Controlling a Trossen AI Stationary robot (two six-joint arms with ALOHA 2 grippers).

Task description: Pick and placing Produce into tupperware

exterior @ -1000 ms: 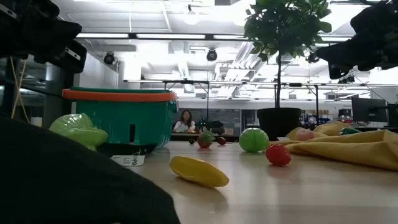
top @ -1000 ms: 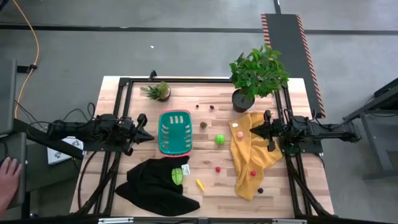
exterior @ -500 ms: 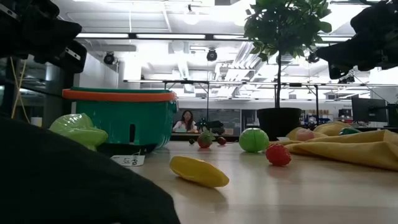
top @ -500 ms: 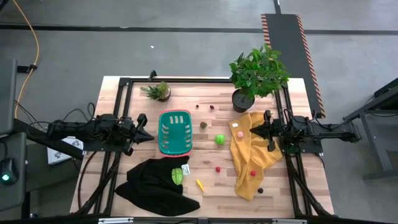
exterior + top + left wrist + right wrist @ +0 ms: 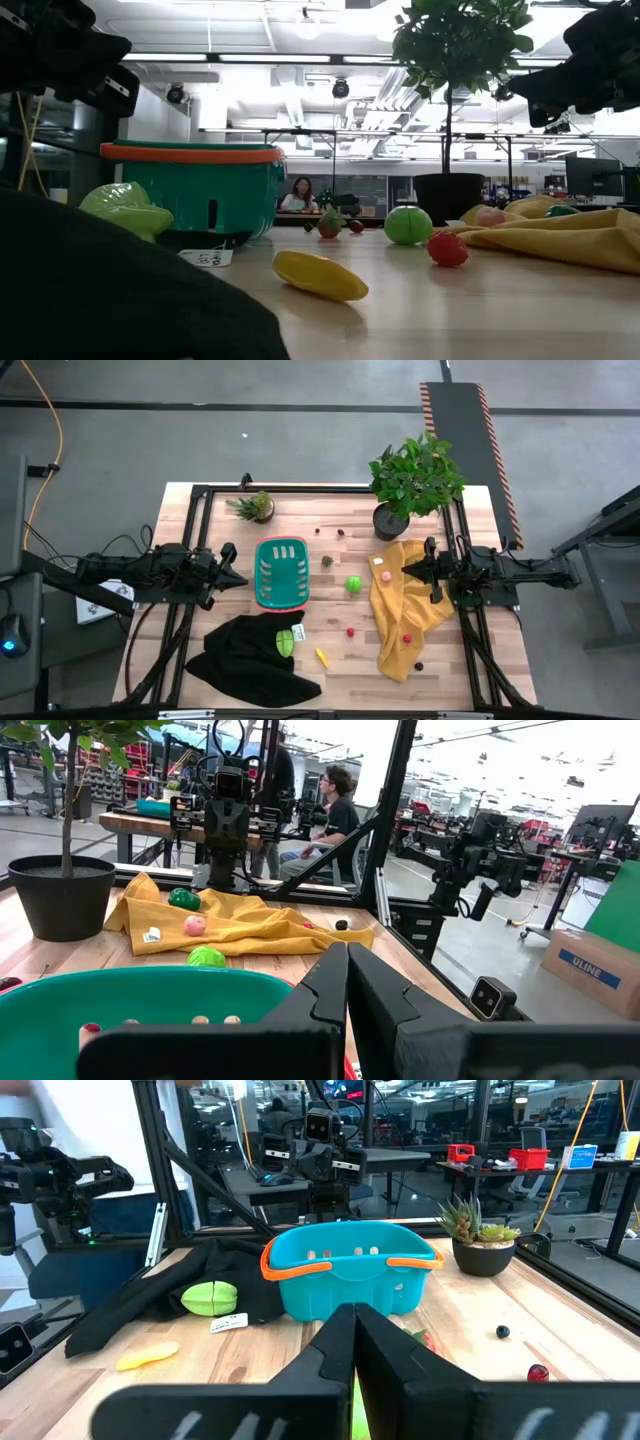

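The teal basket with a red-pink rim (image 5: pixel 281 572) stands on the table's left half. My left gripper (image 5: pixel 240 578) hovers shut just left of it; in the left wrist view its fingertips (image 5: pixel 347 982) are together. My right gripper (image 5: pixel 405 570) hovers shut over the yellow cloth (image 5: pixel 405 615); its fingertips (image 5: pixel 354 1342) are also together. Toy produce lies scattered: a green ball (image 5: pixel 353 584), a red piece (image 5: pixel 351 631), a yellow piece (image 5: pixel 321 656), a yellow-green piece (image 5: pixel 285 642) on the black cloth, and pink (image 5: pixel 384 575) and red (image 5: pixel 407 639) pieces on the yellow cloth.
A black cloth (image 5: pixel 250 660) lies at the near left. A tall potted plant (image 5: pixel 412 485) and a small one (image 5: pixel 258 507) stand at the far edge. Tiny dark and red pieces (image 5: pixel 340 532) lie near the far edge, another dark one (image 5: pixel 418 666) near right. Black frame rails border the table.
Both arms have kept still and nothing on the table has moved. A person's hand that showed beyond the table at the high view's left edge has gone out of view.
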